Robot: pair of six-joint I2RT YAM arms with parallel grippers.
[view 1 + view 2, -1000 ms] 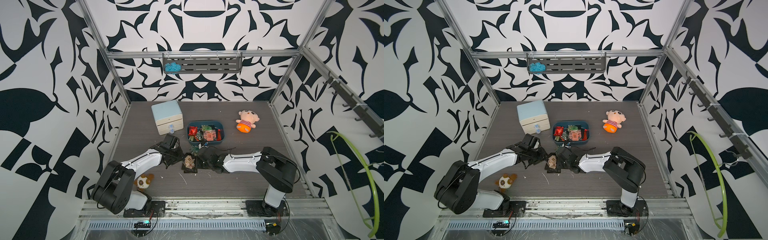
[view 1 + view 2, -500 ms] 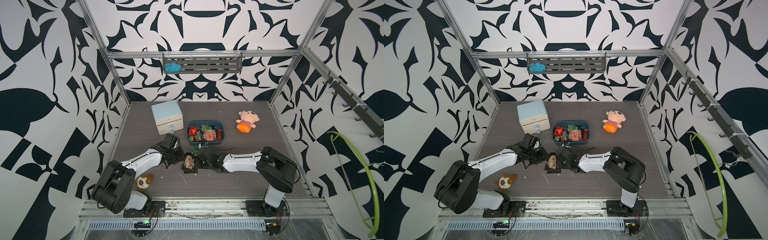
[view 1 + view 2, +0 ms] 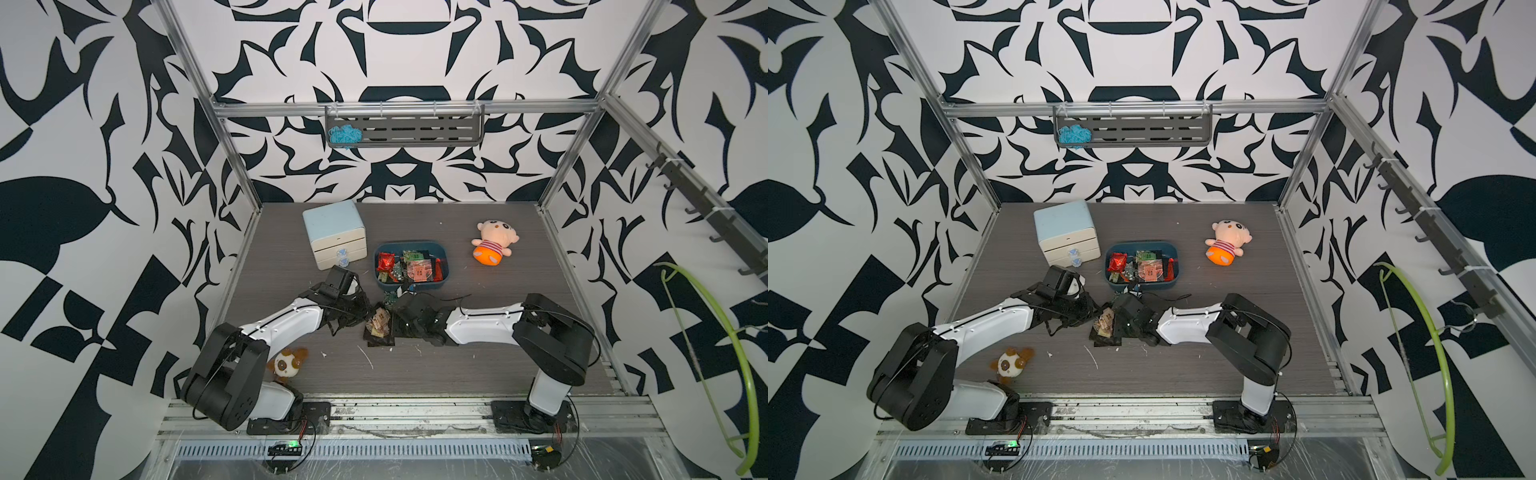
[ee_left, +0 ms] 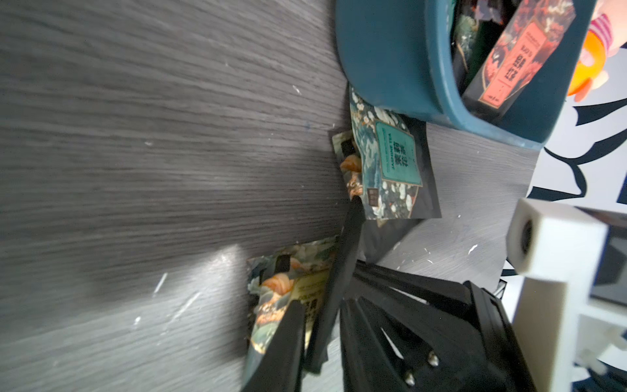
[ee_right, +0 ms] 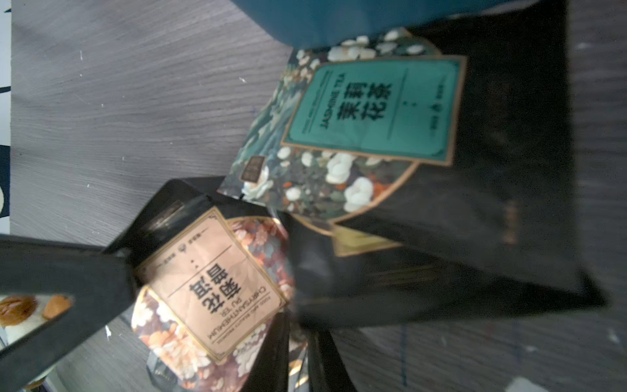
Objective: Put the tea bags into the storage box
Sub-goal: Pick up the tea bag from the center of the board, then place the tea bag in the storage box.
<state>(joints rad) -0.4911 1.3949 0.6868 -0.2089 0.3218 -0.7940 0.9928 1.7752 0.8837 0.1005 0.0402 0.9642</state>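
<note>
Storage box (image 3: 447, 266) (image 3: 1177, 266) sits mid-surface (image 3: 457, 365), open top. It holds a heap of tea bags (image 3: 415, 268), red, black and orange-labelled, some overlapping and tilted. More bags lie loose on the surface just in front of the box's near wall, between the two arms.

Left claw (image 4: 325, 253) (image 3: 365, 318) is low at the surface. Its two fingers are nearly together, clamped on the chrysanthemum tea bag (image 4: 288, 288) (image 5: 210, 288) (image 3: 380, 326), which has a beige label and orange flowers. Right wrist view shows one left finger (image 5: 68, 281) on that bag's black top edge.

Right claw (image 5: 300, 339) (image 3: 397, 322) is just beside the left one, almost touching. Its fingers are close together at the edge of a black tea bag (image 5: 458, 220). Cannot tell if it actually pinches that bag; blurred there.

Jasmine tea bag (image 5: 369, 112) (image 4: 390, 163) (image 3: 390, 297), green label, lies flat with its corner against the box's outer wall (image 4: 383, 51). It overlaps the black bag. Another flowered tea bag (image 4: 347, 163) peeks out from under it.

Two-drawer cabinet (image 3: 334, 232) stands behind and to the left of the box. Pink doll (image 3: 494, 245) lies to the right of the box, well apart. Small plush (image 3: 286, 363) sits by the left arm's base.
</note>
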